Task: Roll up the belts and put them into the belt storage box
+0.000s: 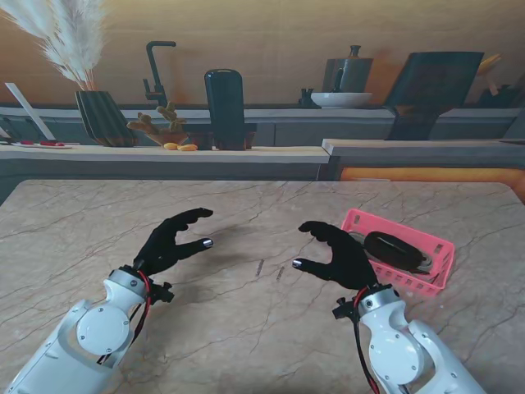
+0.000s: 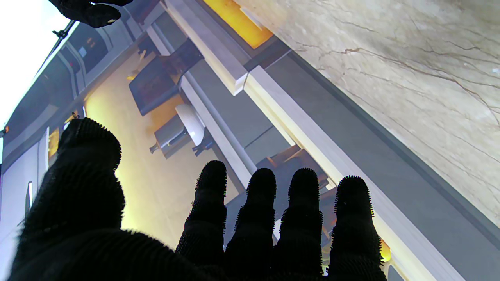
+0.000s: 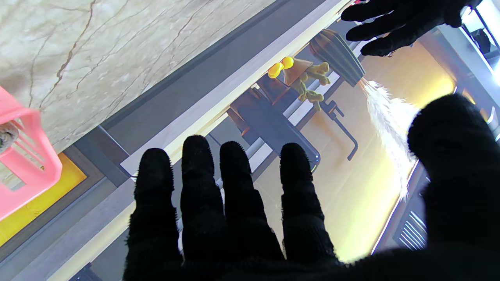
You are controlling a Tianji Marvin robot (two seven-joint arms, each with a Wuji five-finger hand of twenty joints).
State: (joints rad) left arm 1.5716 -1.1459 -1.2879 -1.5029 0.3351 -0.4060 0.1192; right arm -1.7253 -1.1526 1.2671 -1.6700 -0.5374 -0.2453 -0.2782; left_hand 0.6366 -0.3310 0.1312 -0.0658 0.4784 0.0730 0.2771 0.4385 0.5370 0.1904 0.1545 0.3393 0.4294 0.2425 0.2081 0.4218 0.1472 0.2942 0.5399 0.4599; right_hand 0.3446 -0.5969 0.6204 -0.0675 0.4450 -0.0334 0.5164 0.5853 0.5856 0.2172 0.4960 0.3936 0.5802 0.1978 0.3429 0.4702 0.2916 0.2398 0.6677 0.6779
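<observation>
A pink slatted belt storage box stands on the marble table at the right, and a rolled black belt lies inside it. My right hand, in a black glove, hovers just left of the box with its fingers spread and nothing in it. My left hand hovers over the table's left half, also spread and empty. The two palms face each other. A corner of the box shows in the right wrist view. Empty gloved fingers show in the left wrist view.
Two small dark marks lie on the table between the hands. Behind the table runs a counter with a vase of pampas grass, a black faucet, a dark canister, a bowl and a kettle.
</observation>
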